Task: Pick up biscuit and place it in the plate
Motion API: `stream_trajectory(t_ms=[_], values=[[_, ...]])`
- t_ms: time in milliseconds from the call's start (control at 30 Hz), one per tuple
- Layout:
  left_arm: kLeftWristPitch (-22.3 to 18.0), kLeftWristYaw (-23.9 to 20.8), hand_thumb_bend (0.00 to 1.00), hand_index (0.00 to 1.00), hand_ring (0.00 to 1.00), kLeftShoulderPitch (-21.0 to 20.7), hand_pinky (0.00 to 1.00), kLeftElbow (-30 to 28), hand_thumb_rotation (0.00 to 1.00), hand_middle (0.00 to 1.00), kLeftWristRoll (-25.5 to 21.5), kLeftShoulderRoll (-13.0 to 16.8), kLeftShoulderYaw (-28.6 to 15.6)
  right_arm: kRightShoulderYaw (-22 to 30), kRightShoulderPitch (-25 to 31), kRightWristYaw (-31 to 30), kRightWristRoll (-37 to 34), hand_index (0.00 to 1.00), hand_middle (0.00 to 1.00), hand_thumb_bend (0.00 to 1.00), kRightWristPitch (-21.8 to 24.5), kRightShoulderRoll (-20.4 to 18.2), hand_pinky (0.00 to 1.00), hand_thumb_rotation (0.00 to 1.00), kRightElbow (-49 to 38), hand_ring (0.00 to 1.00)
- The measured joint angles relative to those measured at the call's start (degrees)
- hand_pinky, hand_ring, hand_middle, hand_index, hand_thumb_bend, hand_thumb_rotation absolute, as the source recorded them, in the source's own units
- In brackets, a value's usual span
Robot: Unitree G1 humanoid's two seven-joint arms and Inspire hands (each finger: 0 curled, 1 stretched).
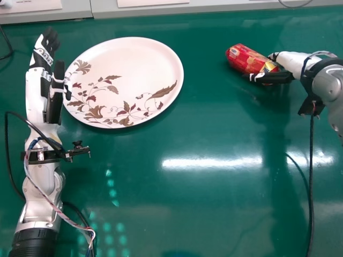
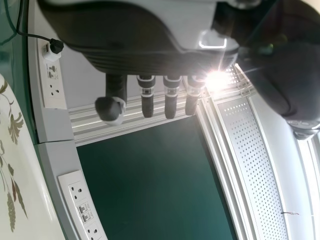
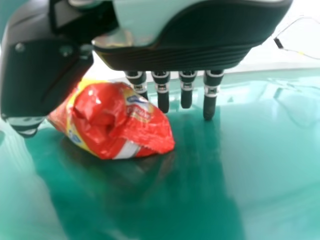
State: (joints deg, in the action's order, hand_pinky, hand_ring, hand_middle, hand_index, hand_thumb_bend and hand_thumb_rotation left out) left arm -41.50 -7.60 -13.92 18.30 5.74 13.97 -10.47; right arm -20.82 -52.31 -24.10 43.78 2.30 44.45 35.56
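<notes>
At the left, the left robot hand [image 1: 42, 55] stands upright just beside the plate [image 1: 126, 61], its fingers straight and spread a little, holding nothing. The plate lies flat on the counter [image 1: 209, 203], with its leaf pattern showing and no biscuit on it. Well apart from it, toward the right, the red biscuit packet [image 1: 246, 58] rests on its side on the counter. At the right, the right robot hand [image 1: 288, 60] has its fingers extended and its thumb apart, with the near end of the packet between them; whether they touch it I cannot tell. The reach looks nearly done, I judge; closing on the packet, lifting it, carrying it leftward and setting it on the plate are left.
</notes>
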Motion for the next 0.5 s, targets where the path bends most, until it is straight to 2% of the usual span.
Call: stream_trajectory(t_ms=[33, 67, 100, 133, 167, 233, 333, 500], values=[[0.0, -0.01, 1.0, 1.0, 1.0, 0.0, 0.0, -0.01, 0.93, 1.0, -0.02, 0.0, 0.0, -0.32, 0.01, 2.09, 0.74, 0.8, 0.79, 0.78, -0.42, -0.16, 0.65, 0.09, 0.57, 0.74], [0.0, -0.01, 1.0, 1.0, 1.0, 0.03, 0.0, -0.01, 0.93, 1.0, -0.01, 0.01, 0.0, -0.39, 0.06, 4.64, 0.95, 0.74, 0.68, 0.64, -1.08, -0.39, 0.48, 0.04, 1.29, 0.6], [-0.01, -0.01, 1.0, 1.0, 1.0, 0.04, 0.0, -0.01, 0.93, 1.0, -0.02, 0.01, 0.0, -0.38, 0.2, 7.84, 1.16, 0.66, 0.59, 0.56, -1.96, -0.69, 0.38, 0.02, 1.92, 0.51], [-0.02, -0.01, 1.0, 1.0, 1.0, 0.05, 0.0, 0.0, 0.92, 1.0, -0.02, 0.02, 0.0, -0.4, 0.34, 10.89, 1.47, 0.59, 0.53, 0.52, -2.93, -0.98, 0.32, 0.01, 2.52, 0.45], [-0.06, -0.01, 1.0, 1.0, 1.0, 0.04, 0.0, 0.0, 0.92, 1.0, -0.04, 0.02, 0.0, -0.57, 0.42, 13.36, 2.13, 0.57, 0.5, 0.51, -3.62, -1.23, 0.33, 0.01, 3.19, 0.44], [-0.1, -0.01, 1.0, 1.0, 1.0, 0.03, 0.0, -0.01, 0.92, 1.0, -0.13, 0.01, 0.0, -1.84, 0.51, 17.53, 4.08, 0.53, 0.46, 0.51, -5.19, -1.36, 0.19, 0.0, 4.58, 0.4], [-0.1, -0.01, 1.0, 1.0, 1.0, 0.08, 0.0, -0.09, 0.92, 1.0, -0.13, 0.0, 0.0, -3.27, 0.55, 23.38, 6.47, 0.52, 0.46, 0.51, -8.17, -1.3, 0.1, 0.0, 6.88, 0.39], [-0.1, -0.01, 1.0, 1.0, 1.0, 0.09, 0.0, -0.1, 0.92, 1.0, -0.13, 0.0, 0.0, -3.53, 0.66, 27.98, 7.27, 0.51, 0.46, 0.51, -10.68, -1.22, 0.07, 0.0, 8.47, 0.39]])
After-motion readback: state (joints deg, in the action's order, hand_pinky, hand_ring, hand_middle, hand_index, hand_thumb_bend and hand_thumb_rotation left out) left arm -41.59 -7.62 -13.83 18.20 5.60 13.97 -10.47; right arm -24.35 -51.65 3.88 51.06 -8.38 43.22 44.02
